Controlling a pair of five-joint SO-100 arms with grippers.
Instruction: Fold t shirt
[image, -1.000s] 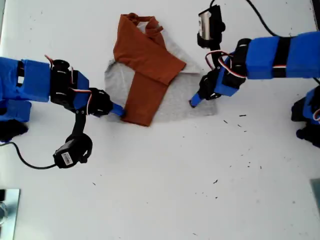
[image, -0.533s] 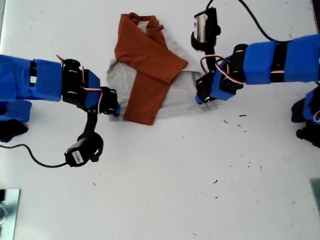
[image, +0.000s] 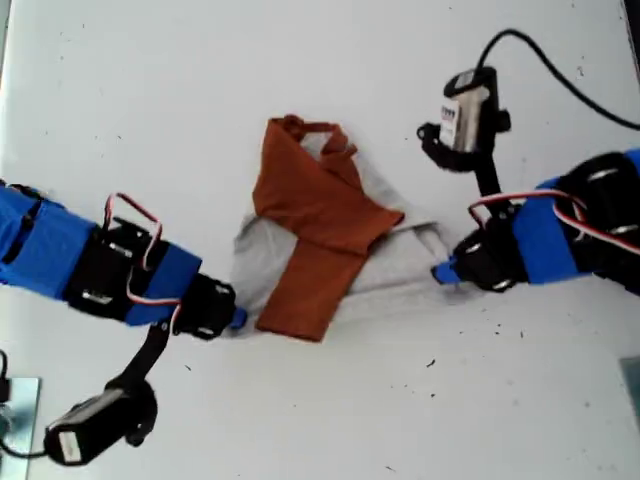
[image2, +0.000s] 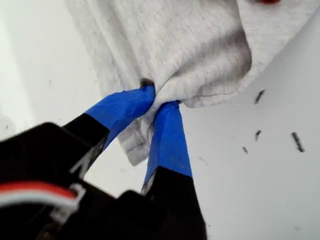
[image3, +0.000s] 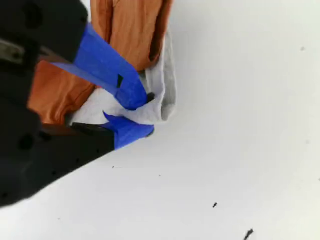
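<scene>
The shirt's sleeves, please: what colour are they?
Rust-orange sleeves, clearest in the exterior view.

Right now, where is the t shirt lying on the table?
The t shirt lies near the middle of the exterior view on the white table, between my first hand at that view's right and my second hand at its left.

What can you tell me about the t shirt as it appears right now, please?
The t shirt is soft heather-grey knit with rust-orange sleeves folded across its body and an orange collar at the far end. It lies rumpled on the white table. My first gripper pinches one bottom corner, my second gripper the other.
</scene>
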